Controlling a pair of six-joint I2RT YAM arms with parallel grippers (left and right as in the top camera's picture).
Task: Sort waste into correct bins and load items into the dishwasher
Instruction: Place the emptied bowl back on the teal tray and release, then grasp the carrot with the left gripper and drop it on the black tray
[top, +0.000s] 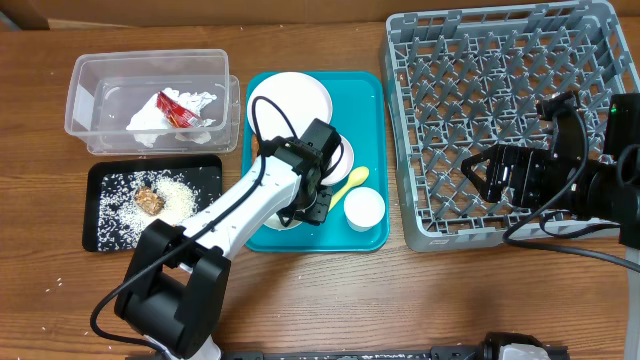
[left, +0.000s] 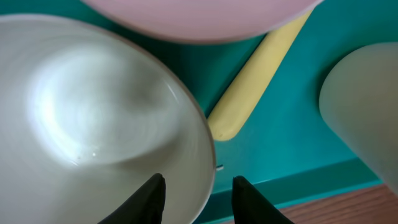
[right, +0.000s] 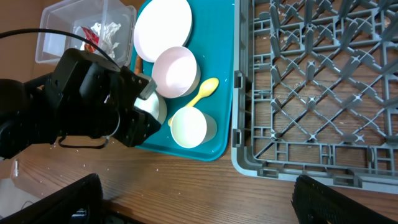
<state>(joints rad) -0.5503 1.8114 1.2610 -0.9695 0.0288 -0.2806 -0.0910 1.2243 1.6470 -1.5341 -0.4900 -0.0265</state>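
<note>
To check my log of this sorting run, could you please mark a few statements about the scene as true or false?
1. The dish rack holds no dishes yet. True.
2. Rice grains lie in the black tray. True.
3. The red wrapper lies in the black tray. False: it lies in the clear tub, with white tissue.
4. The yellow spoon lies on the teal tray. True.
5. The left gripper is shut on the spoon. False: its jaws are open, one on either side of the rim of a bowl.
</note>
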